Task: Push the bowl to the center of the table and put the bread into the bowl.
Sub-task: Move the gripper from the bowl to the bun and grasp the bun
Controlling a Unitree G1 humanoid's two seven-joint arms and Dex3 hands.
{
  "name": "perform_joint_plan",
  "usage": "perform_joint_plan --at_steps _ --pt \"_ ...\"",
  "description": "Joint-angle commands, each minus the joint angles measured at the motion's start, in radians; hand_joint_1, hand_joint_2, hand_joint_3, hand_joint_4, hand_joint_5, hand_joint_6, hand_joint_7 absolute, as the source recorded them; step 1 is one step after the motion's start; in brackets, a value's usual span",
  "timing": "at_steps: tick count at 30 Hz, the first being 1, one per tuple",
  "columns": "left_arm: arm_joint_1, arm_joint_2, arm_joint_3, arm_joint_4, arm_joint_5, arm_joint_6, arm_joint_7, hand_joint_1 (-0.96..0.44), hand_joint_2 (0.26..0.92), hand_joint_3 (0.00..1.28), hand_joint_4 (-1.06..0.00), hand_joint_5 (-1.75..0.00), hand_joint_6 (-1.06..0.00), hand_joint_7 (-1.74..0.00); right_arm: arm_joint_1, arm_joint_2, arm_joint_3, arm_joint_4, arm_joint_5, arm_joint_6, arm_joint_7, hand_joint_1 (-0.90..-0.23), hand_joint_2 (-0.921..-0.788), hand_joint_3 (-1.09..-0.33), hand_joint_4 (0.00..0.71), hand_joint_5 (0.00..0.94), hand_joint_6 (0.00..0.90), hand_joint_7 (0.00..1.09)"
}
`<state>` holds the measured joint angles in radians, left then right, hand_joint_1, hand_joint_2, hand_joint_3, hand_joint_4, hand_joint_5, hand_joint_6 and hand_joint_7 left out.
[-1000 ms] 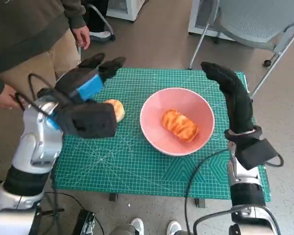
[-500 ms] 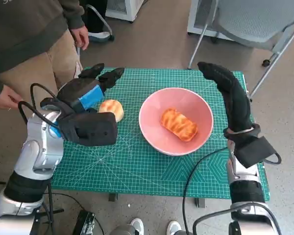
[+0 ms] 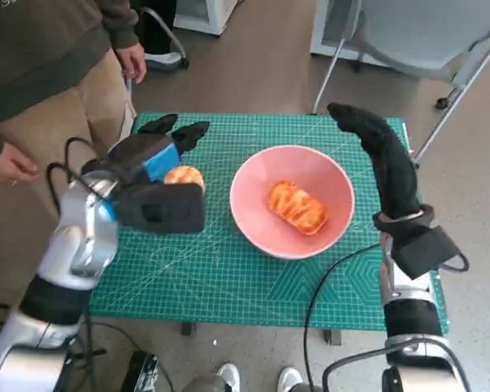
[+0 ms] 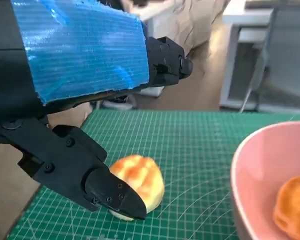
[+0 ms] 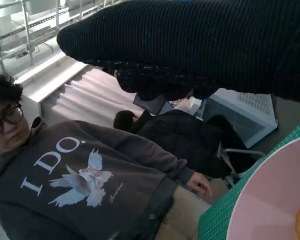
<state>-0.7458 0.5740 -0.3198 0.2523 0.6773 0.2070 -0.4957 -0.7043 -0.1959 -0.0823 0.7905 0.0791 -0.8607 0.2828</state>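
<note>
A pink bowl [image 3: 261, 224] sits near the middle of the green mat, with one golden bread roll [image 3: 297, 207] lying in it. A second, rounder bread roll [image 3: 182, 175] [image 4: 138, 183] lies on the mat to the bowl's left. My left hand [image 3: 157, 151] hovers just over that roll with its black fingers [image 4: 110, 190] spread around it, holding nothing. My gloved right hand [image 3: 384, 155] stands beside the bowl's right rim [image 5: 270, 192], fingers extended and holding nothing.
The green cutting mat [image 3: 229, 278] covers the small table. A person [image 3: 41, 73] stands close at the left edge; another view shows the person [image 5: 85, 175] beyond the table. A grey chair [image 3: 425, 41] stands behind the right corner. Cables hang below the front edge.
My left hand has moved down and right, closing in over the loose roll on the mat. The bowl and right hand have barely shifted.
</note>
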Motion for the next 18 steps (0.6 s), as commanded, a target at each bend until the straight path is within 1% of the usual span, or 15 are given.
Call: perform_joint_plan --at_steps 1,9,18 --pt "-0.069 -0.025 -0.029 0.123 0.020 -0.011 0.026 -0.45 0.693 0.00 0.00 0.00 -0.15 0.00 0.018 -0.007 -0.008 0.006 0.018 0.009 0.020 -0.689 -0.921 -0.874 0.145 0.000 -0.001 0.39" --pt "-0.141 -0.064 -0.080 0.316 0.053 -0.013 0.080 -0.41 0.687 0.00 0.00 0.00 -0.16 0.00 0.028 -0.007 -0.014 -0.004 0.031 0.013 0.031 -0.682 -0.921 -0.867 0.145 0.000 -0.001 0.38" --pt "-0.202 -0.102 -0.114 0.463 0.056 -0.007 0.085 -0.37 0.681 0.00 0.00 0.00 -0.16 0.00 0.037 -0.011 -0.019 -0.011 0.034 0.019 0.031 -0.683 -0.921 -0.863 0.145 0.000 -0.001 0.38"
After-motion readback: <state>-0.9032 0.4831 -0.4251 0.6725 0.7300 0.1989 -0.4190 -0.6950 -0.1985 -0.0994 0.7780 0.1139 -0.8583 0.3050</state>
